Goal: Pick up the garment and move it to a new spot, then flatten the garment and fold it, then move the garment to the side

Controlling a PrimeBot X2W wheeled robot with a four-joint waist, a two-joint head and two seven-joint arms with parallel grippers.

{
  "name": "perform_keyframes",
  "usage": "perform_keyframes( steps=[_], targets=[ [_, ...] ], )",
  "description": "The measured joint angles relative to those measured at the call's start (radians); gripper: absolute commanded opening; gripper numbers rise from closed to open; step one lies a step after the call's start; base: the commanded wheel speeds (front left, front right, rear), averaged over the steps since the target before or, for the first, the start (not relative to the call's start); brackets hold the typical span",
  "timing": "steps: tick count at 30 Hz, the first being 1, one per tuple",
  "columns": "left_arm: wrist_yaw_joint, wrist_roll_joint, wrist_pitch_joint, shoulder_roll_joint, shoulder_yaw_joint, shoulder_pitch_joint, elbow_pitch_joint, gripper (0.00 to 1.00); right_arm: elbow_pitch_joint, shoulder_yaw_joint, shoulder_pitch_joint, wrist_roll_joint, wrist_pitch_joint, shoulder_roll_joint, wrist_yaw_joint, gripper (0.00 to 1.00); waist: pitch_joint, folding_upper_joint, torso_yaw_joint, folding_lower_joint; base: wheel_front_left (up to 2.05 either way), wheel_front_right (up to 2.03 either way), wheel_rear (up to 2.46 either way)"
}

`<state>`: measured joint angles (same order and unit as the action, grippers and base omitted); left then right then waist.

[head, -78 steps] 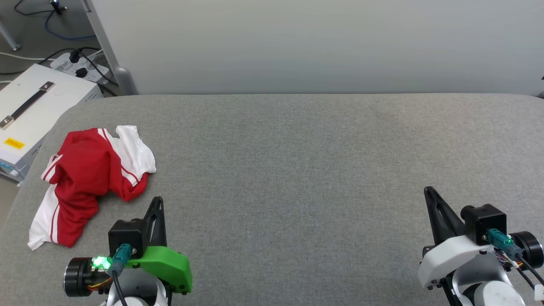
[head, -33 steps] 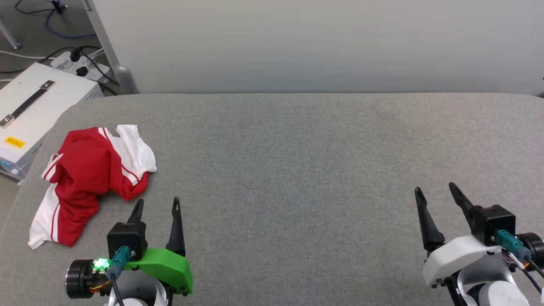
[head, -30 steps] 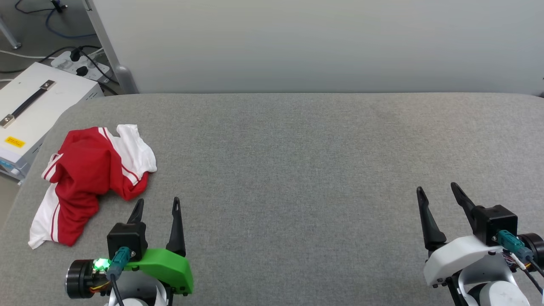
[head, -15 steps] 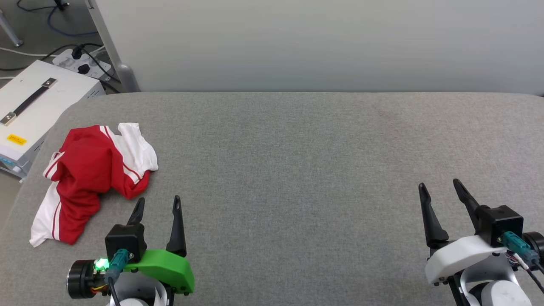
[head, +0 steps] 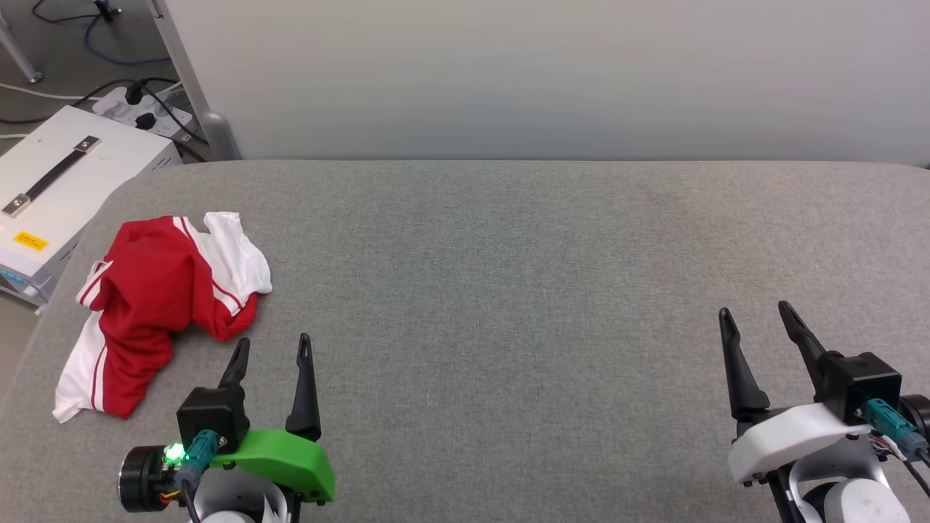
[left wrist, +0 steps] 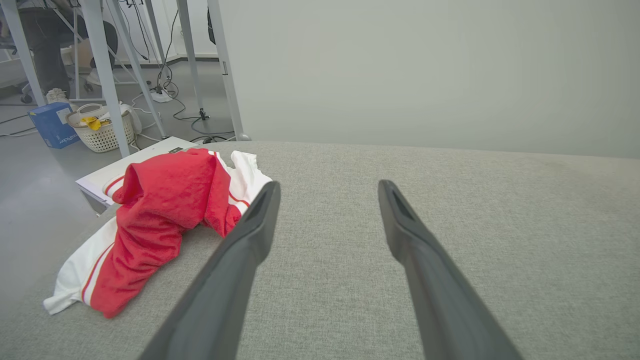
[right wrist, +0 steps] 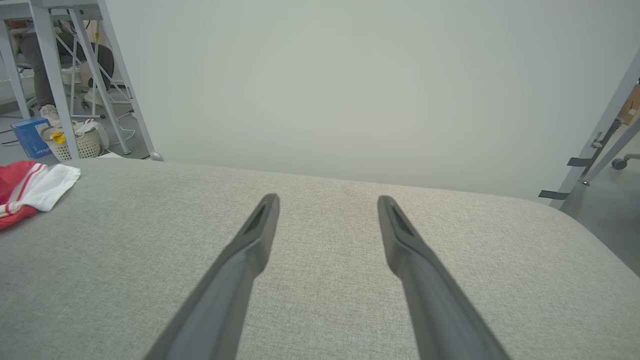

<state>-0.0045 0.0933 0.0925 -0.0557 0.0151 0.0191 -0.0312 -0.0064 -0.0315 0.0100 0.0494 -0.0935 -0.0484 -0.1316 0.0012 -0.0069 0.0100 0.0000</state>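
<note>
Head view: a crumpled red jersey shirt (head: 156,305) with white sleeves and red-and-white striped trim lies heaped at the left end of the grey fabric-covered table (head: 508,276), close to its left edge. The left gripper (head: 274,340) stands just beside the heap's near right corner without touching it, its fingers spread and holding nothing. The right gripper (head: 754,309), well apart at the lower right, has its fingers spread too, over bare cloth. A white box-shaped case with a black strap handle (head: 65,174) sits off the table's left edge near the shirt. A white power strip with black plugs (head: 138,109) lies on the floor behind the case, and a pale grey partition wall (head: 508,73) runs along the table's far edge. Left wrist view adds the floor beyond, where a white perforated basket (left wrist: 102,137) holds a yellow item (left wrist: 92,121) and pale things too small to identify. A blue cardboard box (left wrist: 52,131) stands beside the basket, among grey metal frame legs (left wrist: 107,75). Right wrist view catches one white sleeve of the shirt at its left margin.
</note>
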Motion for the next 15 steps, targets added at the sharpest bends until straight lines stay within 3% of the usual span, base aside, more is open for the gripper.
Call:
perform_keyframes(
  steps=[15],
  targets=[
    [0.000, 0.017, 0.031, 0.000, 0.014, -0.001, -0.029, 1.00, 0.004, -0.003, 0.000, 0.003, -0.029, 0.000, 0.000, 1.00, 0.011, 0.0000, 0.017, 0.0000, 0.00, 0.00, 0.00]
  ],
)
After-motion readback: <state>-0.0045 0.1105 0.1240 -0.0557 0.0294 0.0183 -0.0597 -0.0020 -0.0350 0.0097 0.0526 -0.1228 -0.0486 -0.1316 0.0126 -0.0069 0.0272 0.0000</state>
